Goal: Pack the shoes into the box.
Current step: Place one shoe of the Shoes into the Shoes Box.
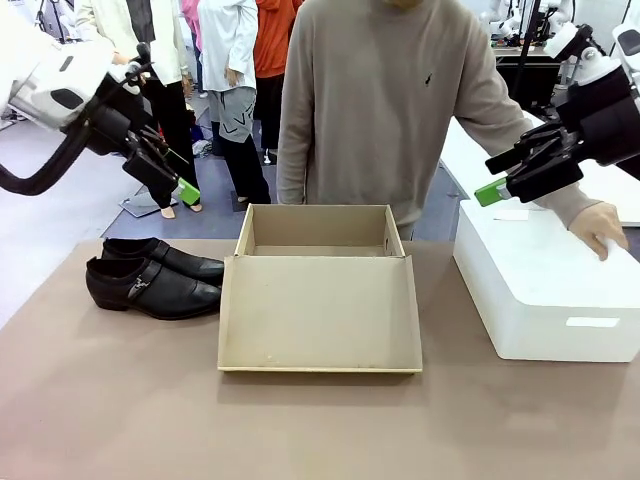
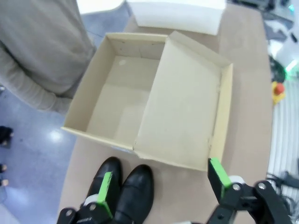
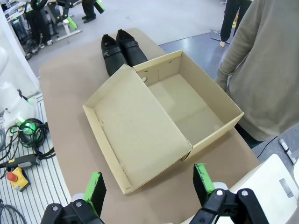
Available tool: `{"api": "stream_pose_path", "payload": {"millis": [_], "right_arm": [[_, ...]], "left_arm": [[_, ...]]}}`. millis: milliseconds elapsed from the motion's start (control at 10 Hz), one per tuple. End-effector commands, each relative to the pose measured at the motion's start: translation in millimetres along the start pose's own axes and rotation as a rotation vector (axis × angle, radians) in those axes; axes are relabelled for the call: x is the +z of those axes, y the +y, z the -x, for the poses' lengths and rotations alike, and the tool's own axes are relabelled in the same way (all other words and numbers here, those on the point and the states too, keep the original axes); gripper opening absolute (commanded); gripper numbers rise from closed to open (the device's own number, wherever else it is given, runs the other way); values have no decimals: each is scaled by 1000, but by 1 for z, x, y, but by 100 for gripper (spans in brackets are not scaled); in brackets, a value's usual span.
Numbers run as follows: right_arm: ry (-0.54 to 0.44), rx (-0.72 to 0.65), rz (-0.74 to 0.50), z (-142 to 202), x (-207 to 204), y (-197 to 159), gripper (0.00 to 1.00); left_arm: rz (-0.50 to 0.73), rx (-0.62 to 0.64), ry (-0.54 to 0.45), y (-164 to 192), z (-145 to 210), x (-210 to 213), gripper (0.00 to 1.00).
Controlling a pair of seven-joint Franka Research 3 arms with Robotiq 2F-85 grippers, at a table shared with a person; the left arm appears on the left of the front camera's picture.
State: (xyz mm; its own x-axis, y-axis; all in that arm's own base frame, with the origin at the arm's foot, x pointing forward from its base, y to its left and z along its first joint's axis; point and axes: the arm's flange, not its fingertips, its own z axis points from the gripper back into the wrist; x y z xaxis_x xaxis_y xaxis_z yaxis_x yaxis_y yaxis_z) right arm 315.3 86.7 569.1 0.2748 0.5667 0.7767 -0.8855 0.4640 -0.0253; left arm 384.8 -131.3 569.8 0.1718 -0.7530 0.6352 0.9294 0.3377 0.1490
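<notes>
Spreading under everything, the brown desk (image 1: 120, 400) carries a white box (image 1: 545, 290) at its right edge, with a person's hand (image 1: 600, 228) resting on top of it. The cardboard box (image 1: 320, 218) sits open and empty at the middle of the far edge, its lid (image 1: 318, 312) folded flat toward the near side. The shoes (image 1: 150, 278) lie side by side near the left edge, just beside the lid, toes toward it. The left gripper (image 1: 170, 180) hovers above the shoes, spread wide and holding nothing. The right gripper (image 1: 497, 175) hangs near the white box's left end, equally wide and empty.
</notes>
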Motion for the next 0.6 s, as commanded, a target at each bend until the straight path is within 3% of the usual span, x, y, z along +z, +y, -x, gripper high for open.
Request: {"api": "stream_pose_path", "payload": {"millis": [0, 500], "right_arm": [[-15, 21, -12, 0, -2, -3, 100], [-15, 21, -12, 0, -2, -3, 100]], "left_arm": [[35, -154, 102, 21, -6, -2, 100], [80, -420, 361, 72, -7, -25, 100]]}}
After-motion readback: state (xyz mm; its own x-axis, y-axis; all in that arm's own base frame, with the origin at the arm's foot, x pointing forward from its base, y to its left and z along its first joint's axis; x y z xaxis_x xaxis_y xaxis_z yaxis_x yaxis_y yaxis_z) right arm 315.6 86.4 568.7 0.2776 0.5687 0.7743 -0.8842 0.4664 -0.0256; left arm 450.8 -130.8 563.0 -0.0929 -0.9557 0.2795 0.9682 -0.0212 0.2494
